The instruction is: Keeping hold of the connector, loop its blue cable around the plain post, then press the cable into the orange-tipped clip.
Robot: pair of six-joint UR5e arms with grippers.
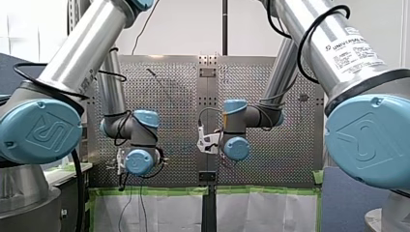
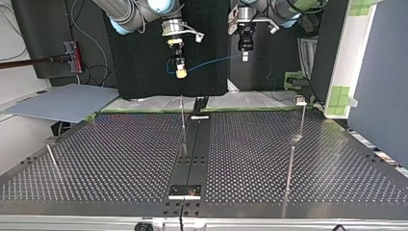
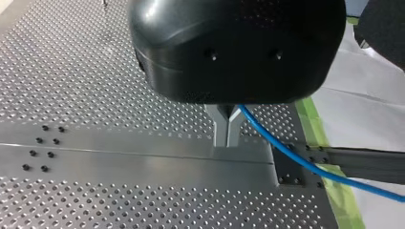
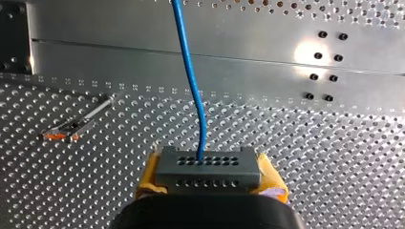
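Connector, grey, with rows of holes in its face: pinched between the yellow pads of the right gripper, held above the perforated table. Blue cable left that face and spanned to the left gripper, whose metal fingers were pressed together on it. Orange-tipped clip stood on the table beside the right gripper, apart from the cable.

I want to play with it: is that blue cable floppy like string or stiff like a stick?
Probably bendy yet springy: the blue cable sags in a shallow curve between my right claw and my left claw. It looks thin, so likely light. It leaves the connector in a smooth arc, without kinks.
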